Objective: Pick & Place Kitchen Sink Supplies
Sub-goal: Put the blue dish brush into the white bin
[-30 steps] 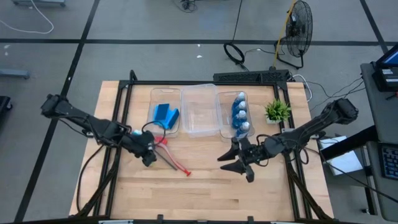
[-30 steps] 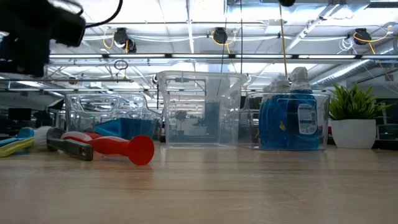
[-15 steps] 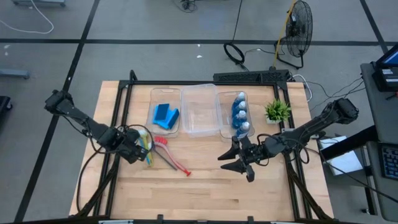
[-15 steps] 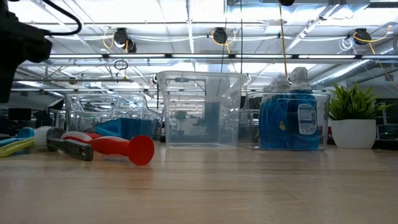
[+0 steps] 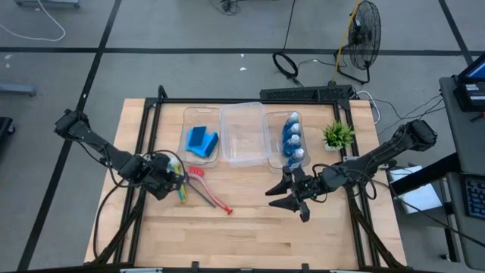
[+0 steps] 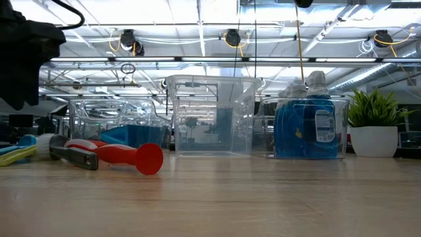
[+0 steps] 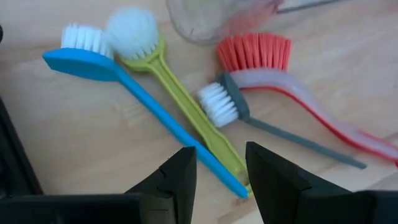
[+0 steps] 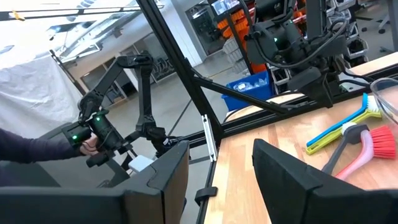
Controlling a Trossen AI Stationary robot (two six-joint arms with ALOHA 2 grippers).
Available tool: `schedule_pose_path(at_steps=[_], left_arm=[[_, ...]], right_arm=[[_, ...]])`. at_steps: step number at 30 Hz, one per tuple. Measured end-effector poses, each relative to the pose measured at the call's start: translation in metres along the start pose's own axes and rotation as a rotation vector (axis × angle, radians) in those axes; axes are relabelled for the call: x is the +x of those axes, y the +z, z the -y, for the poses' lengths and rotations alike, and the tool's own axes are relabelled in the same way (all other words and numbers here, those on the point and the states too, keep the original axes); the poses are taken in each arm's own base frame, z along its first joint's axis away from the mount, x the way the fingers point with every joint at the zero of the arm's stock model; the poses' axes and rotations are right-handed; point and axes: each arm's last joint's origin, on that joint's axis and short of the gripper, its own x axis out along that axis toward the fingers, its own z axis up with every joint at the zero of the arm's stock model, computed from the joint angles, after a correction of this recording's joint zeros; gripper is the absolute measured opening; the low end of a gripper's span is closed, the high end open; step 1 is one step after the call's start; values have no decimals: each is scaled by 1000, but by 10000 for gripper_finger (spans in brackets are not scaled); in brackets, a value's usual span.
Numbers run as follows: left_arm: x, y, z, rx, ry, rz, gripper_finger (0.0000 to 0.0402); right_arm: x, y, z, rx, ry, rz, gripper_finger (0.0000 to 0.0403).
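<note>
Long-handled plastic dish brushes lie in a loose fan on the pale wooden slat table [image 5: 250, 227], left of centre and just in front of the bins. The light blue brush [image 7: 134, 93] has a flat paddle head with short white bristles. Touching its side, the yellow-green brush [image 7: 180, 102] has a round, fluffy white bristle head. The red brush [image 7: 292, 78] has a broad fan of coral bristles and a translucent curved neck; beside it lies a slim dark grey brush [image 7: 273, 124] with a small white tuft, its thin handle running alongside the red one.

The left gripper [image 7: 221, 174] hovers just above the near ends of the blue and yellow-green handles, its dark, smooth fingers [image 7: 180, 180] parted with nothing between them. The right gripper [image 5: 292, 199] hangs over bare wood right of centre, in front of the bottle bin, fingers likewise spread and holding nothing.

Three clear, rigid plastic bins stand side by side at the far middle of the table. The left bin [image 5: 202, 155] holds flat blue rectangular sponges [image 5: 201, 139], stacked askew. The middle bin [image 5: 244, 155] shows no contents. The right bin [image 5: 288, 159] holds small blue-and-white bottles [image 5: 292, 139] in a row, blue liquid visible through the wall. A small green potted plant [image 5: 338, 135] in a white pot stands right of the bins.
</note>
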Motion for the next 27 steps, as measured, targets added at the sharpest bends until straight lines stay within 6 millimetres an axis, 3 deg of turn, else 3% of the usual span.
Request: schedule_pose_path(at_steps=[18,27], left_arm=[[21,-8,6,-144,186,17,140],[31,-8,-1,-241,209,81,140]], right_arm=[[0,0,0,0,0,0,167],[0,0,0,0,0,0,167]])
